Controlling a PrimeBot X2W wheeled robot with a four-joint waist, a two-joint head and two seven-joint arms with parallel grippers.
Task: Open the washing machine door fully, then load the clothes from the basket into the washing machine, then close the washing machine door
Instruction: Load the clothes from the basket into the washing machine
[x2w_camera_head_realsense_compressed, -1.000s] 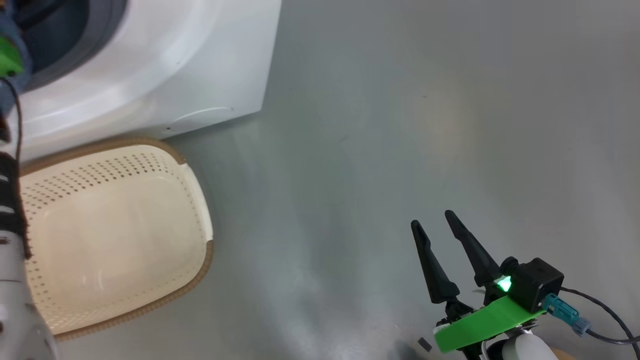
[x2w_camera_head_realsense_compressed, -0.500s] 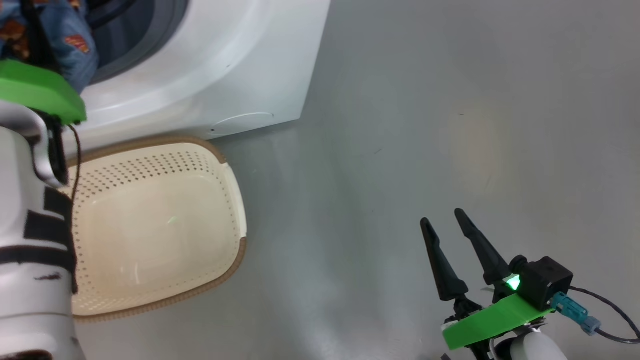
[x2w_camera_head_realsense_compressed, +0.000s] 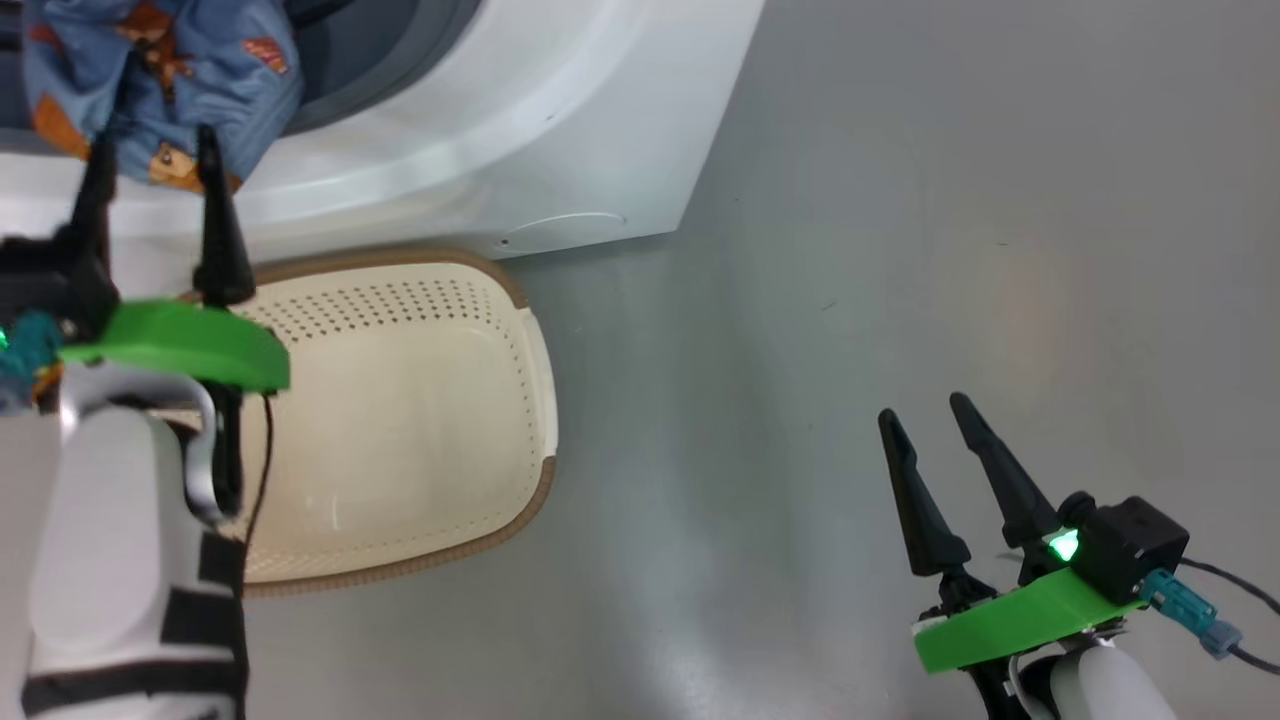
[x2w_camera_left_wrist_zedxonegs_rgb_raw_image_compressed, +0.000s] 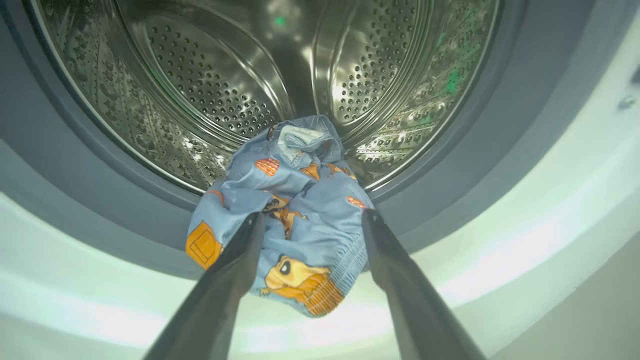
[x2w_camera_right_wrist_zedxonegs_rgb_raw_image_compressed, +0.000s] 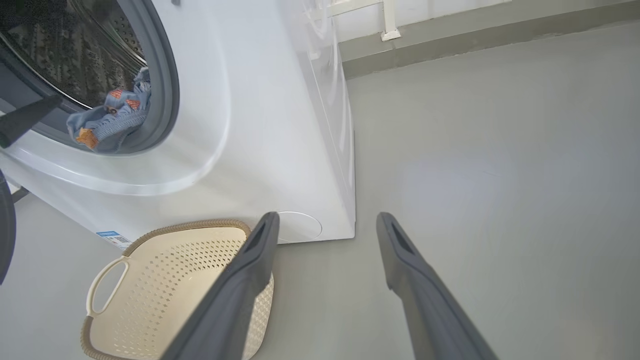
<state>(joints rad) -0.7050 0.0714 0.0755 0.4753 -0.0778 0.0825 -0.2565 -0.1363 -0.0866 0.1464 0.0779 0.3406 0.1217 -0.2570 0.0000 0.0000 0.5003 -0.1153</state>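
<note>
The clothes (x2w_camera_left_wrist_zedxonegs_rgb_raw_image_compressed: 300, 200) lie bunched on the grey seal (x2w_camera_left_wrist_zedxonegs_rgb_raw_image_compressed: 475, 125) at the mouth of the washing machine (x2w_camera_head_realsense_compressed: 560, 120), partly hanging out. The left pincer (x2w_camera_head_realsense_compressed: 153, 138) stands wide just before the bundle, gripping nothing; the right pincer (x2w_camera_head_realsense_compressed: 922, 407) is wide and empty over the floor (x2w_camera_head_realsense_compressed: 900, 200). Unless pushed deeper, the bundle could slip down towards the empty basket (x2w_camera_head_realsense_compressed: 540, 400), or get pinched when the door shuts

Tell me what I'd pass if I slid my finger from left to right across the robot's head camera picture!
First the left gripper → the basket → the floor → the right gripper.
</note>
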